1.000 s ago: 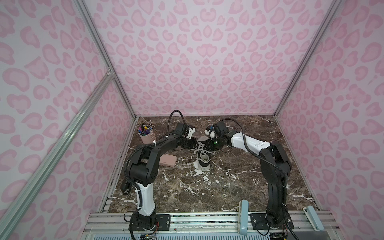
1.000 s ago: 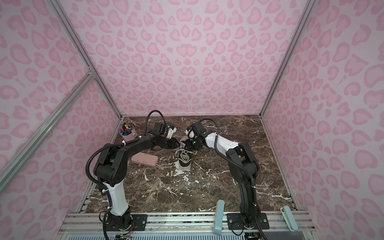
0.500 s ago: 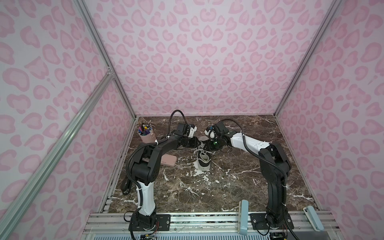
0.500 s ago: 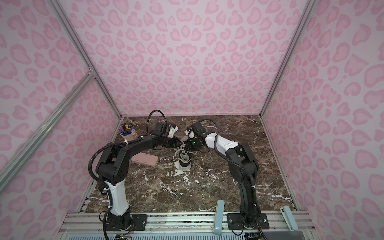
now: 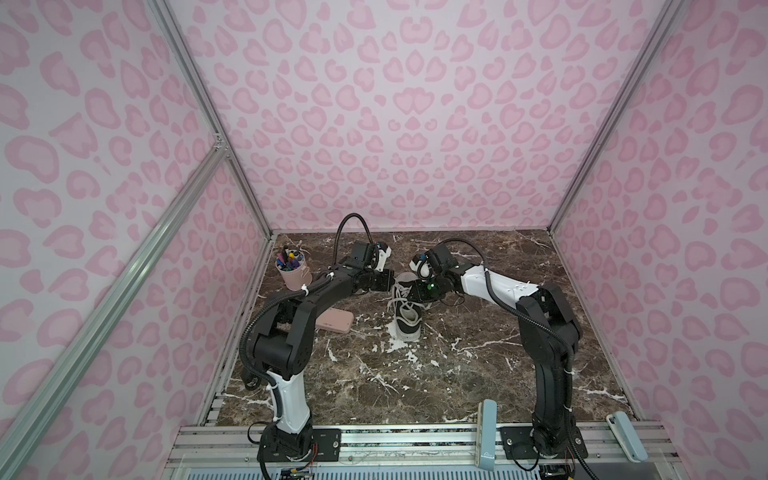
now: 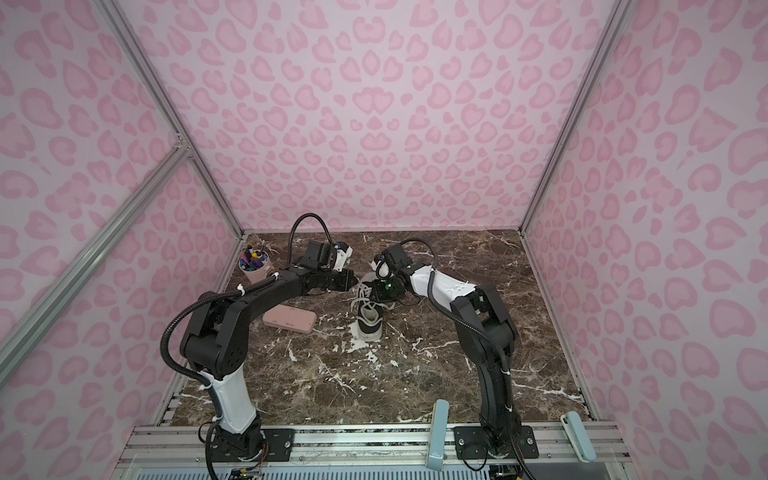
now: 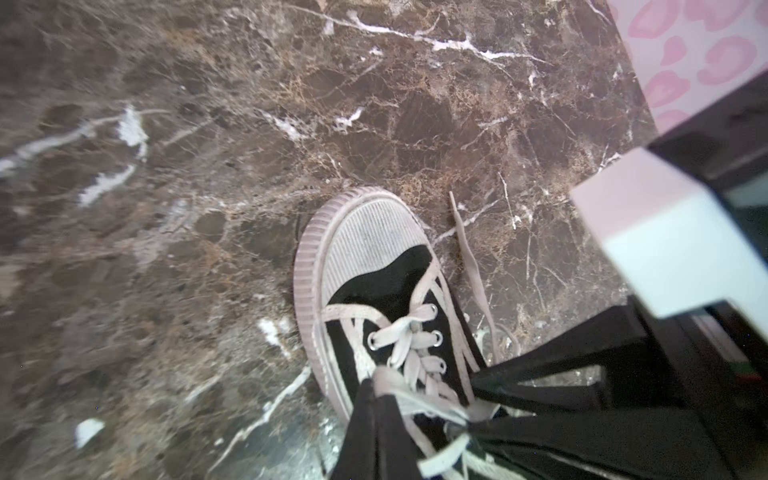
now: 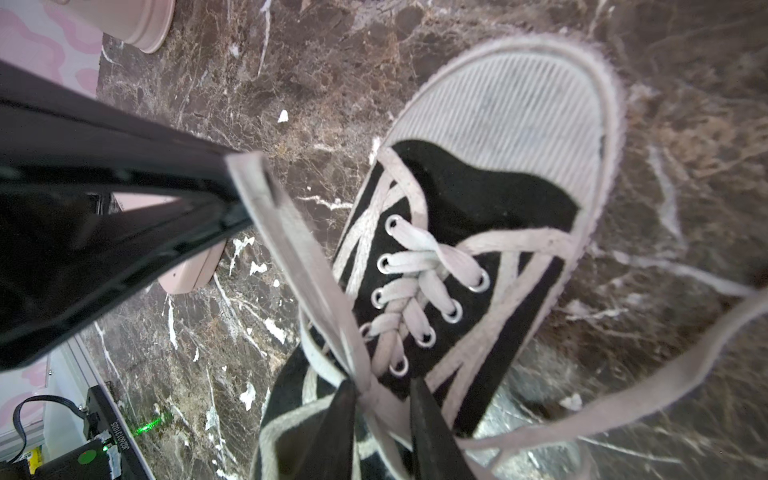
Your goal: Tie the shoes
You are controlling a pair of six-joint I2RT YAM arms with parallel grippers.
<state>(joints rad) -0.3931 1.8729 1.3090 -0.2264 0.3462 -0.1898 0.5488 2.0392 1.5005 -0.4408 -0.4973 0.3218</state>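
The left pincer [image 7: 374,384], pressed together, is pinching one lace [image 8: 299,249] taut above the sneaker [image 5: 406,322], lying on the table [image 5: 457,374] beneath both pincers. The right pincer [image 8: 382,399] is parted around the lace crossing [image 8: 374,388] near the top eyelets [image 8: 399,368]. Probably cinching the first knot; a loop comes next. The pen cup [image 5: 293,272] and pink case [image 5: 334,322], outward of the left pincer, are obstructing nothing.

Marble table [image 5: 478,365]: sneaker [image 5: 407,316], case [image 5: 335,322], cup [image 5: 293,275]

One marking found: a white printed code on a black unit [image 8: 110,434], lower left of the right wrist view. Its characters are not reliably legible.
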